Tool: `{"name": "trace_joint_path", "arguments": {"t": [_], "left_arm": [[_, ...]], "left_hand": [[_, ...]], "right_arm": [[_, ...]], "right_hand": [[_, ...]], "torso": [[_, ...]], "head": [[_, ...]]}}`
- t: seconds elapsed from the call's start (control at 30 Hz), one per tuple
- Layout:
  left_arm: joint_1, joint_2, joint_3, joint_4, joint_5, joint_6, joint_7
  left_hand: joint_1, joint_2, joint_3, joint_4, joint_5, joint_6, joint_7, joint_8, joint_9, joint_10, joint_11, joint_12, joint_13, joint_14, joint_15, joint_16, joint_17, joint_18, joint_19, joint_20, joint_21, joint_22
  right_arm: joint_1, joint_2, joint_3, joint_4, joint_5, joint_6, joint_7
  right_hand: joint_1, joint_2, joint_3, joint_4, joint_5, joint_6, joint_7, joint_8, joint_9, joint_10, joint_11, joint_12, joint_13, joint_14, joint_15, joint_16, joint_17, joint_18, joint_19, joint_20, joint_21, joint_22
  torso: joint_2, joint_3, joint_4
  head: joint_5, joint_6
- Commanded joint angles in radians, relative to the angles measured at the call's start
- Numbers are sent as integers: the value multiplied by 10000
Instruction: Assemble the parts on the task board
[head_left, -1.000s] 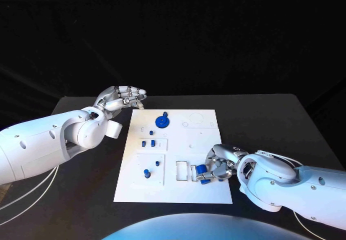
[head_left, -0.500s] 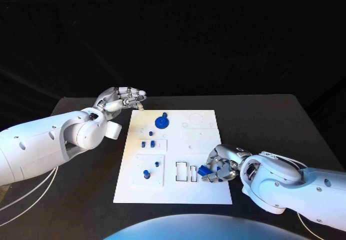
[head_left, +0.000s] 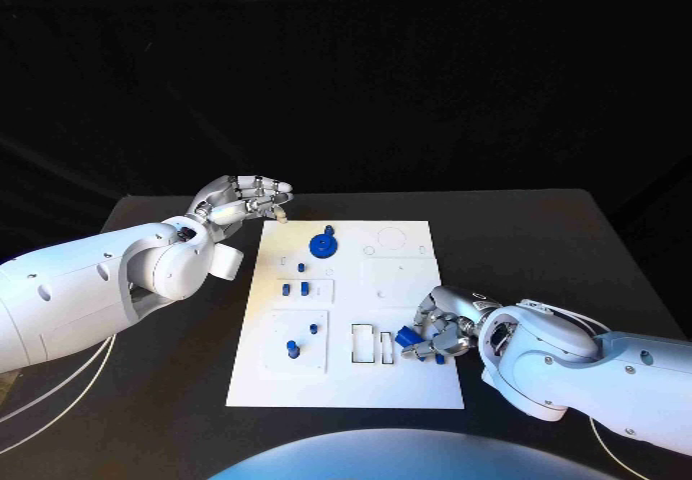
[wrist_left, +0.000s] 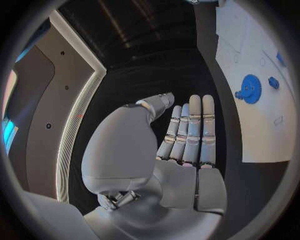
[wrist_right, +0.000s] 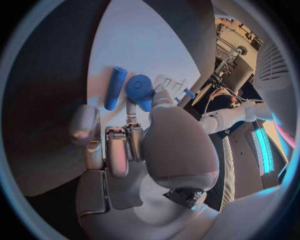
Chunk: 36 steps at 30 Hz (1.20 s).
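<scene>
Fingers (wrist_right: 119, 150) of the right hand (head_left: 440, 333) are curled in over the near right part of the task board (head_left: 411, 385), and between thumb and fingertips they pinch a round-headed blue part (wrist_right: 140, 89); in the head view the same part shows as a blue spot at the fingertips (head_left: 417, 343). Just beside those fingertips, on the side away from the palm, a blue cylinder (wrist_right: 115, 88) lies flat on the white board, close to the held part; whether the two touch cannot be told. In the head view two narrow rectangular slots (head_left: 374, 344) sit in the board just beyond the right hand's fingertips, toward the board's middle.

The left hand (head_left: 238, 196) hangs off the board, above the dark table (head_left: 534, 235) just outside the board's far left corner. The wrist view shows its palm flat, the fingers (wrist_left: 194, 125) straight and lying side by side with the thumb alongside, nothing in it and nothing touched. Past its fingertips, on the board, lies a blue gear (wrist_left: 251, 89) with a smaller blue piece (wrist_left: 274, 82) next to it; in the head view the gear (head_left: 325, 242) is near this hand and well apart from the right one.

Between the two hands, on the board's left half, more small blue parts sit in pale recessed squares: a pair (head_left: 296, 289) nearer the left hand, another pair nearer the right.
</scene>
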Motion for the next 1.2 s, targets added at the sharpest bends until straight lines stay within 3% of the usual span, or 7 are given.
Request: {"name": "trace_joint_path", "arguments": {"t": [0.03, 0.17, 0.4, 0.67, 0.87, 1.2], "left_arm": [[6, 20, 9, 20, -27, 203, 0], [6, 22, 9, 22, -55, 240, -29], [6, 20, 9, 29, -104, 279, -66], [6, 21, 9, 35, -137, 304, -89], [6, 22, 9, 34, -159, 305, -106], [6, 29, 9, 31, -181, 310, -123]], "left_hand": [[-3, 61, -67, -13, 2, 60, 220, 56, -9, 55, -14, 47, -14, 16, -52, -68, -8, 118, -11, -21, -51, -9], [-9, 55, -74, -11, 2, 53, 224, 55, -14, 50, -11, 43, -16, 18, -50, -74, -10, 117, -8, -20, -57, -13], [-14, 54, -77, -9, 1, 48, 226, 54, -17, 47, -9, 41, -17, 20, -49, -76, -12, 117, -7, -19, -61, -16], [-14, 54, -77, -9, 1, 48, 226, 54, -17, 47, -9, 41, -17, 20, -49, -76, -12, 117, -7, -19, -61, -16], [-14, 57, -78, -8, 2, 46, 227, 55, -20, 44, -8, 38, -18, 24, -48, -80, -13, 117, -3, -19, -66, -19], [-14, 57, -78, -8, 2, 46, 227, 55, -20, 44, -8, 38, -18, 24, -48, -80, -13, 117, -3, -19, -66, -19]], "right_arm": [[-79, 44, -82, -178, -25, 534, -354], [-73, 101, -82, -186, -37, 553, -348], [-46, 94, -78, -33, 197, 110, -281], [237, 40, -62, 181, 1073, -592, -196], [475, -33, -50, 324, 1778, -956, -156], [619, -42, -30, 559, 2605, -1238, -97]], "right_hand": [[-15, 68, 60, -27, 50, 50, -42, 30, -22, 306, -71, 82, 1347, 876, -69, 54, 1782, -157, 42, -13, 78, 449], [-33, 188, 111, -20, 52, 148, -85, 79, -26, 417, -106, 307, 1522, 882, -94, 64, 1812, -169, 76, -25, 162, 495], [-148, 450, 170, -15, 43, 417, -221, 178, -56, 693, -227, 869, 1962, 922, -189, 134, 2008, -243, 257, -98, 618, 710], [-188, 722, 239, -27, 50, 602, -331, 230, -92, 862, -323, 1243, 2255, 963, -272, 206, 2212, -316, 417, -175, 1032, 905], [-186, 779, 255, -29, 50, 648, -357, 245, -99, 891, -345, 1308, 2306, 966, -290, 212, 2226, -326, 441, -193, 1095, 938], [-217, 788, 242, -22, 42, 653, -356, 241, -108, 876, -350, 1267, 2276, 958, -299, 198, 2183, -323, 436, -203, 1076, 936]], "torso": [[-1, 1, -1], [-3, 3, 0], [2, 9, -6], [5, 8, -6], [3, 4, -13], [0, 4, -9]], "head": [[-1, -8], [-3, -7], [6, -4], [-7, 7], [-5, 2], [-2, -37]]}}
